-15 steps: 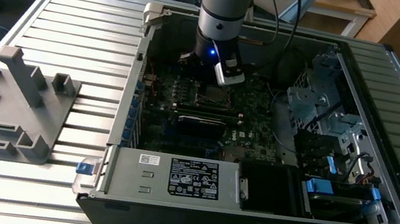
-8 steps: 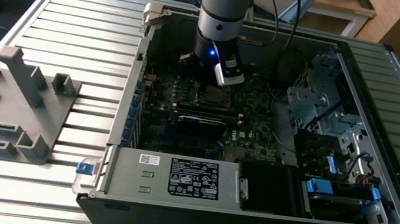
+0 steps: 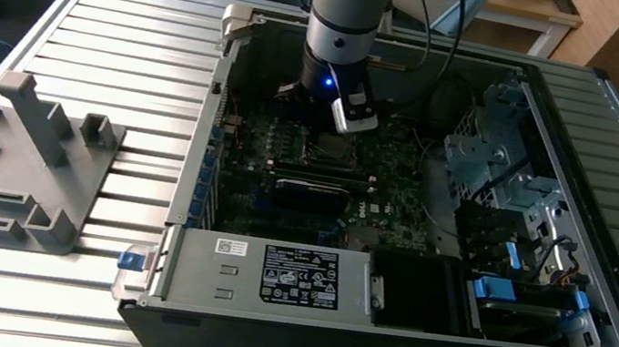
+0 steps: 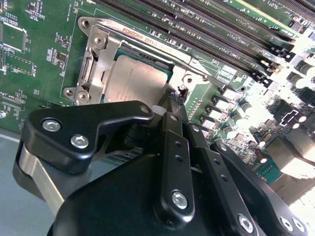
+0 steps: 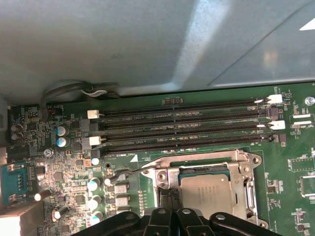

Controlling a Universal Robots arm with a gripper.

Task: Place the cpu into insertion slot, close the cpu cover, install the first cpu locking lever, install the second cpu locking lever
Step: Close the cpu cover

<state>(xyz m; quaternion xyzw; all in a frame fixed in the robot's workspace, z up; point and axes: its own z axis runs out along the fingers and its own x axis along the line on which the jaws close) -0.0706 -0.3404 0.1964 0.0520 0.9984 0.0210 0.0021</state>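
In the exterior view, your end effector (image 3: 329, 136) stands low inside the open computer case (image 3: 611, 209) on the desk (image 3: 121, 35), close over the motherboard (image 3: 389, 218). In the second wrist view, the end effector (image 4: 172, 104) is closed with nothing gripped. Its tip is at a corner of the cpu (image 4: 135, 81), which lies flat in the insertion slot (image 4: 96, 64); contact cannot be told. In the first wrist view, the cpu (image 5: 206, 191) sits just beside the end effector (image 5: 169, 199), and a thin wire lever (image 5: 130, 172) lies on the tip's opposite side.
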